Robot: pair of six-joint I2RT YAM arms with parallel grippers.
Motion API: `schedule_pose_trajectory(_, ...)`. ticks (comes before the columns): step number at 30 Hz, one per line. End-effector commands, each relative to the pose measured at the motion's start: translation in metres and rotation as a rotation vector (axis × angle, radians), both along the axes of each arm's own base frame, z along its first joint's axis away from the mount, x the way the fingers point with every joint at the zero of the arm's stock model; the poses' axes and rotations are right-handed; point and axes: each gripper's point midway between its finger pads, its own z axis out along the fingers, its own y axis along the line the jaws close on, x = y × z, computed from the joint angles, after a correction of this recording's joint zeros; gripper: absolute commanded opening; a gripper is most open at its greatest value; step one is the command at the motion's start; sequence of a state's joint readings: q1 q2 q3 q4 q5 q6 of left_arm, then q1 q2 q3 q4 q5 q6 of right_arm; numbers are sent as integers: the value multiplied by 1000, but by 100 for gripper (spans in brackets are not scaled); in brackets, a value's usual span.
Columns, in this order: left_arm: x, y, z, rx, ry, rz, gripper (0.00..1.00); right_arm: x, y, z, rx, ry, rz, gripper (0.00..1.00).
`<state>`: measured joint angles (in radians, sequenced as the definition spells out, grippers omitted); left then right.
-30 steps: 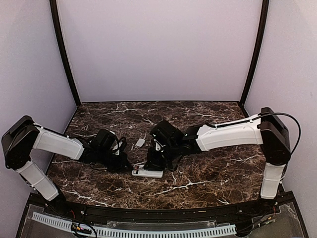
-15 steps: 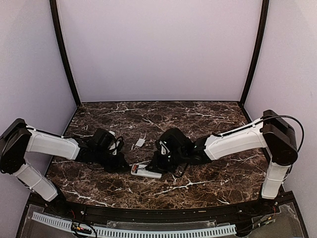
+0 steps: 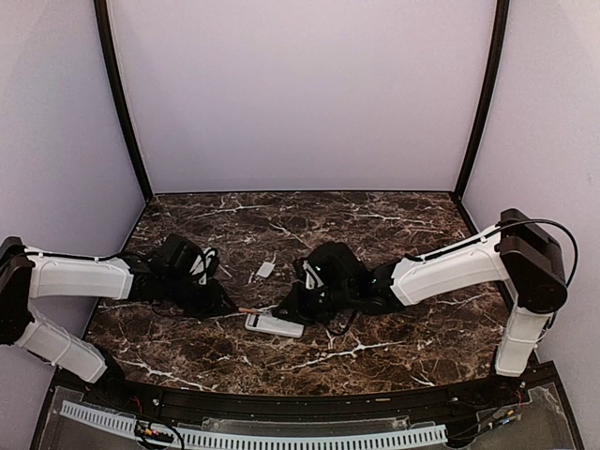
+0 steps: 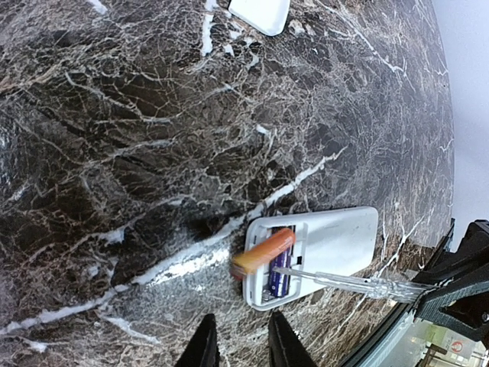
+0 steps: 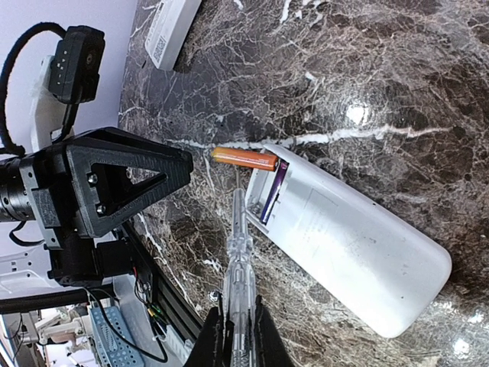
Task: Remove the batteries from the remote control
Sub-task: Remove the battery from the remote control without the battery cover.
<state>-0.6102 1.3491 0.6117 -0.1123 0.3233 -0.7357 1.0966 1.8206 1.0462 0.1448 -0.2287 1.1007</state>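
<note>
- Marble table (image 3: 394, 225): white remote (image 4: 340, 237), compartment open.
- Orange battery (image 4: 263, 251) at its end edge; purple battery (image 4: 279, 279) inside.
- Left gripper (image 4: 243, 348) slightly parted, empty.
- Right gripper (image 5: 237, 334) clamped on clear stick (image 5: 238, 252).

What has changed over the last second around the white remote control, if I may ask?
The left gripper drew back leftward from the white rectangular remote control and opened, empty, leaving the orange cylindrical battery tilted out of the compartment. The right arm turned a little; the remote shifted slightly left. Unchanged: the right gripper stays shut on the clear plastic stick; small flat white cover stayed put.
</note>
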Motion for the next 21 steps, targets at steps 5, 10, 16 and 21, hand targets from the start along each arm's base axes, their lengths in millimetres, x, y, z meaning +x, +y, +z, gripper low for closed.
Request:
schedule_pose_trajectory(5, -7, 12, -3, 31, 14, 5, 23, 12, -1, 16, 23, -68, -33, 0)
schedule_pose_trajectory(10, -7, 11, 2, 17, 6, -2, 25, 15, 0, 21, 31, -86, -26, 0)
schedule_pose_trajectory(16, -9, 2, 14, -44, -31, -54, 40, 18, -22, 44, -22, -175, -48, 0)
schedule_pose_trajectory(21, 0, -13, 31, -86, -95, -131, 49, 23, -67, 45, -168, -208, -129, 0)
